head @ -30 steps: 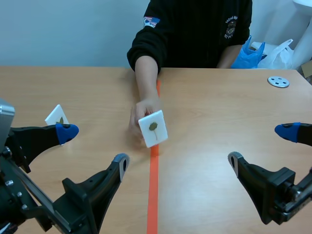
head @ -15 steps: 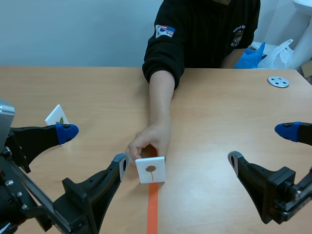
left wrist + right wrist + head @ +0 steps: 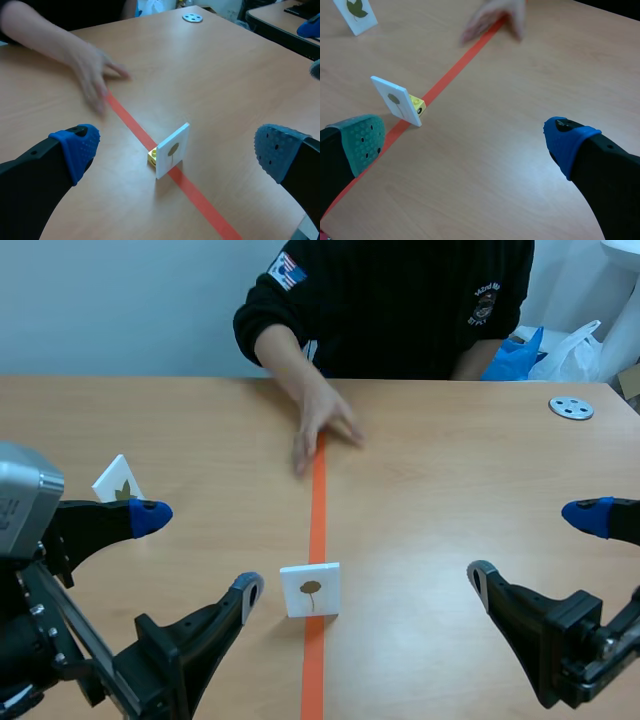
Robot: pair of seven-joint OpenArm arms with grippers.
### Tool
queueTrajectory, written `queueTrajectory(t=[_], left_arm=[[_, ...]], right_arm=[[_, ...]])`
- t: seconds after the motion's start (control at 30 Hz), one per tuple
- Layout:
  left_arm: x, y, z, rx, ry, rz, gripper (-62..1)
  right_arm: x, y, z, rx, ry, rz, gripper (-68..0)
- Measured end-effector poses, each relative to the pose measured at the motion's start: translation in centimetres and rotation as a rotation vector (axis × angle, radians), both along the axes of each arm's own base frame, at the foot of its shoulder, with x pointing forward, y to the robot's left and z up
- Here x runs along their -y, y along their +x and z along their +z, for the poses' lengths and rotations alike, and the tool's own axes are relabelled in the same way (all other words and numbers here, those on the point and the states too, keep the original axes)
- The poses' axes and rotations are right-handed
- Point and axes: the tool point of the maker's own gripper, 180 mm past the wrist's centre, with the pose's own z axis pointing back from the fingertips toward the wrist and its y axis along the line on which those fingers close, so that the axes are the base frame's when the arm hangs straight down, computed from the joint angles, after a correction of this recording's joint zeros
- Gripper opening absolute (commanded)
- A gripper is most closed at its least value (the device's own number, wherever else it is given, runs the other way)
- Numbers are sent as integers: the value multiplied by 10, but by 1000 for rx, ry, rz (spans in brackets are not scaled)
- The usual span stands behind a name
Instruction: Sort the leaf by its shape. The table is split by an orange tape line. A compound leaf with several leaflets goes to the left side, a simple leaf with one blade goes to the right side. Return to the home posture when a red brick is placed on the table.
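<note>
withdrawn since a moment ago, the person's hand now rests far up the tape line. left end effector and right end effector are both spread, holding nothing. between them the leaf card stands near, on the line, propped by a yellow block. it looks light, stiff and tippy, so pinch its flat faces gently.

A robotics lab or test room: a plain wooden bench marked down the middle with an orange tape line, a bare pale wall behind, a person seated across, and plastic bags heaped in the corner
</note>
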Motion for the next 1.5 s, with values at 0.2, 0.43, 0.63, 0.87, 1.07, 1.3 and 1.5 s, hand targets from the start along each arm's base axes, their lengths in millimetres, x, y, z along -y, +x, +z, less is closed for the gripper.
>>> queueTrajectory(t=[0.2,0.43,0.63,0.87,1.07,1.3,1.5], left_arm=[[-4,14,-24,-26,15,-51,14],[6,30,-56,-43,34,-129,14],[22,34,-83,-29,93,-233,14],[34,38,-107,-22,145,-319,14],[54,37,-118,-31,116,-355,14],[82,33,-123,-33,69,-397,14],[90,40,-132,-43,68,-387,14]], right_arm=[[0,0,0,-1,0,0,4],[0,0,0,-1,0,0,4],[0,0,0,-1,0,0,4],[0,0,0,-1,0,0,4],[0,0,0,-1,0,0,4],[0,0,0,0,0,0,4],[0,0,0,0,0,0,4]])
